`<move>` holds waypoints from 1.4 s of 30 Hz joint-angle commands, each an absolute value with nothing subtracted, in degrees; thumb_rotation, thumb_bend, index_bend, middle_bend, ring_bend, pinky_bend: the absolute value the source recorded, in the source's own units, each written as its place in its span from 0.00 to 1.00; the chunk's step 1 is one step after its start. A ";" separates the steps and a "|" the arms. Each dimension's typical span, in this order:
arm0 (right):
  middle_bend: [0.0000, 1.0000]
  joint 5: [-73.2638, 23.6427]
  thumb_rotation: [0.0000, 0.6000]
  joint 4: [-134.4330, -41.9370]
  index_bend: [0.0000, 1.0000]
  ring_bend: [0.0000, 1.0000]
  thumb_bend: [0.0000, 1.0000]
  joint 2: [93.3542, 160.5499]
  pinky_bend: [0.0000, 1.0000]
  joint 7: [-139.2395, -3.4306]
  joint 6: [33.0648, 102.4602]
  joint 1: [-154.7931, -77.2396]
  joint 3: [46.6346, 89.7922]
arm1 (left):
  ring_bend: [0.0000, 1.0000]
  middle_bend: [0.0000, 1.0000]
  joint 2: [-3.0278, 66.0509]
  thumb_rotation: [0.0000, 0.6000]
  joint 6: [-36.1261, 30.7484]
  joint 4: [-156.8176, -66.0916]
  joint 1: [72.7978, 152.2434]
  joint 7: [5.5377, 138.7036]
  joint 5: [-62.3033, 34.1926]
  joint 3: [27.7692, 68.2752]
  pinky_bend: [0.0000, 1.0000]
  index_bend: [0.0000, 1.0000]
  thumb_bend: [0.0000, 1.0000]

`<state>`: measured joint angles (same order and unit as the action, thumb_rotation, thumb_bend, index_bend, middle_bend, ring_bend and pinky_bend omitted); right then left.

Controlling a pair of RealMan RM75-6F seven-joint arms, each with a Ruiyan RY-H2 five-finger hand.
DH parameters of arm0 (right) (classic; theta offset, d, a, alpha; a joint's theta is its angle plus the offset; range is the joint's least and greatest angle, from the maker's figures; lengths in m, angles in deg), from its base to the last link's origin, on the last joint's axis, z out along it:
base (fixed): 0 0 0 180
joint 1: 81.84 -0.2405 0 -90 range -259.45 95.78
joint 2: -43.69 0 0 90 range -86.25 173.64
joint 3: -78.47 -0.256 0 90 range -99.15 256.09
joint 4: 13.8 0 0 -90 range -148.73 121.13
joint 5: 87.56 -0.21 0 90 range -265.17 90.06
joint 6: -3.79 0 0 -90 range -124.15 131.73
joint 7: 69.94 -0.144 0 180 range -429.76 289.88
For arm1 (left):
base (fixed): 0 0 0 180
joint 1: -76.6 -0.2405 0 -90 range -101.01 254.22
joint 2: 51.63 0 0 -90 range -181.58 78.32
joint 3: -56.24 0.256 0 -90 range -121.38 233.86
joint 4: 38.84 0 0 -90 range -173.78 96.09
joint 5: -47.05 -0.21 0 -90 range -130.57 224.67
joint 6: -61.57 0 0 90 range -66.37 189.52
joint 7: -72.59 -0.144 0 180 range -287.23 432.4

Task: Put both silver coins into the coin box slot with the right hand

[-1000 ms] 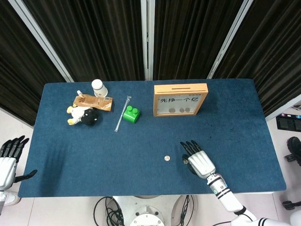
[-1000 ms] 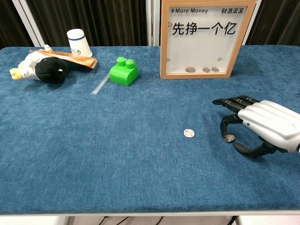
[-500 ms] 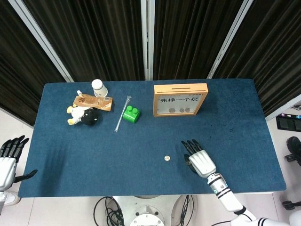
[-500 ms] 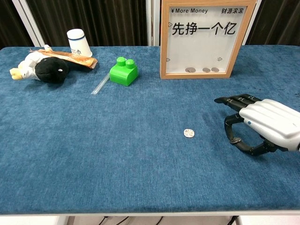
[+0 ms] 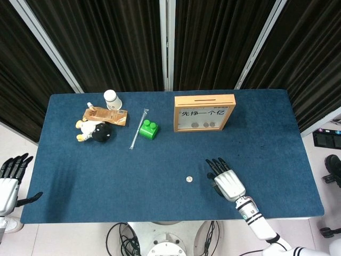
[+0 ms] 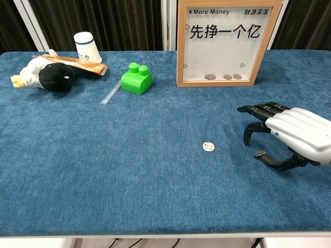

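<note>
The second coin, seen a second ago under the right hand (image 6: 289, 135), is lost to view; fingers are spread, apparently holding nothing, so a failed pick is likely.

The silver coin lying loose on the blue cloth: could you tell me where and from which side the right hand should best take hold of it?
The silver coin lies flat on the table, so only its thin rim offers a grip. Probably best to come from above, thumb and a fingertip pinching opposite edges. The right hand is just to its right, so a short leftward shift should do.
</note>
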<state>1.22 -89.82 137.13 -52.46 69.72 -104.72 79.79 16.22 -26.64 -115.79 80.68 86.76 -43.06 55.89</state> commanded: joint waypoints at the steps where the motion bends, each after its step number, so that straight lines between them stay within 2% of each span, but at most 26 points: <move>1: 0.00 1.69 1.00 -89.68 0.37 0.00 0.37 137.15 0.00 -52.95 70.14 -104.74 79.87 | 0.00 0.01 16.16 1.00 -26.68 -115.90 80.67 86.66 -43.10 55.91 0.00 0.06 0.08; 4: 0.01 2.01 1.00 -89.37 0.37 0.00 0.38 137.24 0.00 -53.31 70.39 -104.76 79.96 | 0.00 0.01 16.11 1.00 -26.59 -116.06 80.68 86.48 -43.08 55.95 0.00 0.06 0.08; 14: 0.01 1.79 1.00 -88.98 0.56 0.00 0.38 137.34 0.00 -53.13 70.60 -104.59 79.92 | 0.00 0.01 16.10 1.00 -26.42 -116.32 80.70 86.19 -43.07 56.04 0.00 0.06 0.08; 23: 0.01 1.88 1.00 -88.91 0.63 0.00 0.38 137.39 0.00 -53.43 71.05 -104.59 79.68 | 0.00 0.01 16.05 1.00 -26.50 -116.38 80.63 86.42 -43.07 56.07 0.00 0.06 0.08; 27: 0.01 2.51 1.00 -90.38 0.66 0.00 0.38 136.20 0.00 -54.19 73.40 -104.38 78.67 | 0.00 0.01 16.05 1.00 -26.51 -116.31 80.54 86.54 -43.01 56.12 0.00 0.06 0.08; 32: 0.02 4.02 1.00 -97.11 0.68 0.00 0.38 130.85 0.00 -55.12 78.98 -104.05 75.67 | 0.00 0.01 16.13 1.00 -26.66 -116.19 80.57 86.83 -43.16 56.09 0.00 0.06 0.08; 36: 0.03 4.82 1.00 -104.02 0.69 0.00 0.38 125.91 0.00 -54.84 83.72 -104.50 70.96 | 0.00 0.01 16.16 1.00 -26.95 -116.15 80.63 87.05 -43.44 56.03 0.00 0.06 0.08; 42: 0.03 1.32 1.00 -110.84 0.71 0.00 0.38 121.66 0.00 -50.25 82.63 -108.79 62.23 | 0.00 0.01 15.70 1.00 -27.24 -116.70 80.70 87.06 -43.79 56.02 0.00 0.06 0.08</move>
